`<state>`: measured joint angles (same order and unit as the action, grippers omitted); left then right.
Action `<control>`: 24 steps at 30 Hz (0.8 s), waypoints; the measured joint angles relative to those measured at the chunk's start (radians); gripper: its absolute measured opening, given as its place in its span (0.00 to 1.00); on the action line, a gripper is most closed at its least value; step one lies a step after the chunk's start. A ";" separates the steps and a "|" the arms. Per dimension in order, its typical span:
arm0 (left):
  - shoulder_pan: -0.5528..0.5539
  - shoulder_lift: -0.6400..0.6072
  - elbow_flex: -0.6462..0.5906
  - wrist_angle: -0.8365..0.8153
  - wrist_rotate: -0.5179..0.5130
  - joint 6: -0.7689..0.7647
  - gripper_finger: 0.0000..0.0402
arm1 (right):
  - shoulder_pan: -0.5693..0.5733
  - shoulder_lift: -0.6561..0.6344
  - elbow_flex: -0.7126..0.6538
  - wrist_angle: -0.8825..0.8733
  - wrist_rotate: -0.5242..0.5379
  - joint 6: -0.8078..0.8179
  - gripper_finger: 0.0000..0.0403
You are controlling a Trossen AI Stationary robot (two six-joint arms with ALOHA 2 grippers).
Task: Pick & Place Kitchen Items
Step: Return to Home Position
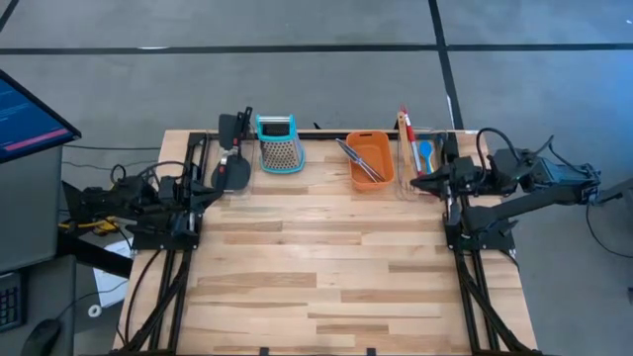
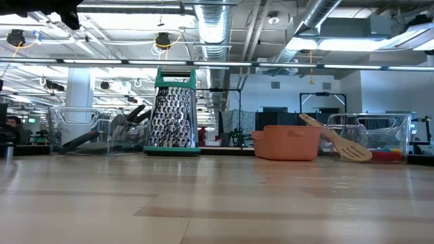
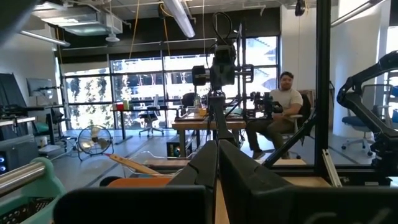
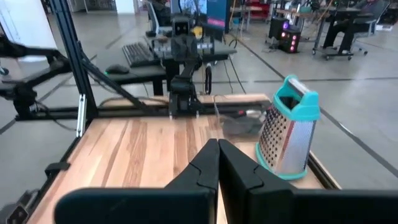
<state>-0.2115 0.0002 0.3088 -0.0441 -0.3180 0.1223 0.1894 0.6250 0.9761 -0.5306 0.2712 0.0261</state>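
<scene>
The black spatulas (image 1: 234, 170) lie in the left clear plastic bin (image 2: 64, 125) at 11 o'clock on the light wooden table (image 1: 316, 277). The wooden slotted turner (image 2: 339, 144) and the blue spoon (image 1: 425, 152) rest in the right clear plastic bin (image 2: 380, 129) at 1 o'clock. Only the high view shows the silver metal tongs (image 1: 352, 158) lying inside the orange rectangular plastic tub (image 1: 381, 156) just past 12 o'clock. In the low view the tub's wall hides them, though there the turner's handle shows leaning out towards the tub. The teal-topped metal box grater (image 1: 280, 144) stands upright between the left bin and the tub. My left gripper (image 1: 206, 192) sits folded back at 10 o'clock and my right gripper (image 1: 420, 183) at 2 o'clock, and the left one partly appears in the low view. From above I cannot read my jaws, but each wrist view shows them pressed together with nothing between them. A seated person (image 3: 283, 106) shows beyond the table in the left wrist view.
</scene>
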 joint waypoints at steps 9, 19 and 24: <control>0.000 0.000 0.000 -0.001 0.000 -0.007 0.00 | 0.000 -0.026 0.000 -0.065 -0.005 0.000 0.00; 0.000 0.014 0.000 -0.003 0.000 -0.008 0.00 | 0.000 -0.100 0.000 -0.121 -0.012 -0.001 0.00; 0.000 0.014 0.000 -0.001 0.000 -0.008 0.00 | 0.000 -0.160 -0.032 -0.119 -0.012 0.026 0.00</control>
<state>-0.2115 0.0139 0.3090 -0.0454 -0.3180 0.1143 0.1894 0.4650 0.9438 -0.6495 0.2592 0.0523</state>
